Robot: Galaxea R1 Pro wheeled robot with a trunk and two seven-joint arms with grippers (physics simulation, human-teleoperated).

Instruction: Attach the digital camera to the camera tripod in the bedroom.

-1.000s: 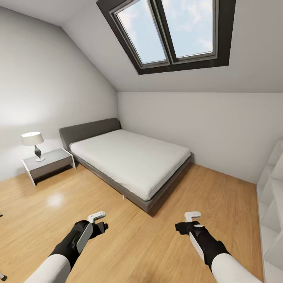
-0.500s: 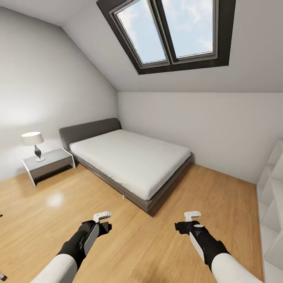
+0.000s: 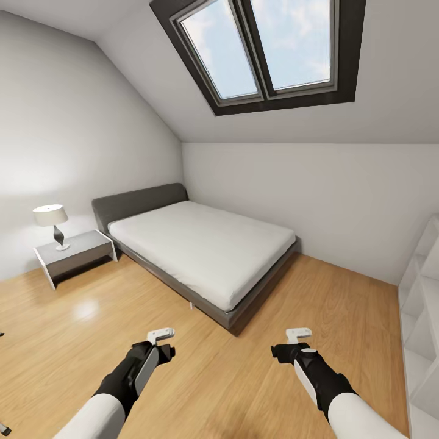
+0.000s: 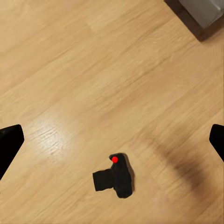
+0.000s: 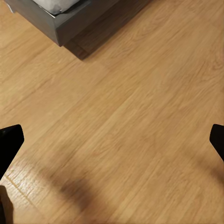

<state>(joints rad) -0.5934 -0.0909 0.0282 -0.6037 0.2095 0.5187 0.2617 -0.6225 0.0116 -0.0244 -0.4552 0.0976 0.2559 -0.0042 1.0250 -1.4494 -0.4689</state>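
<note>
Left claw: fingers spread wide apart, empty, hanging over the wood floor. Left wrist view catches the digital camera lying alone on the floor between the fingertips, red button up, stubby lens pointing sideways. Right claw: likewise spread, empty. Head view: bed, nightstand, lamp, skylight.

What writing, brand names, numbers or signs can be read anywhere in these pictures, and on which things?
None can be read. The small black boxy camera lying on the light wood floor shows a round red button but no lettering. The grey-framed bed and white table lamp are plain.
</note>
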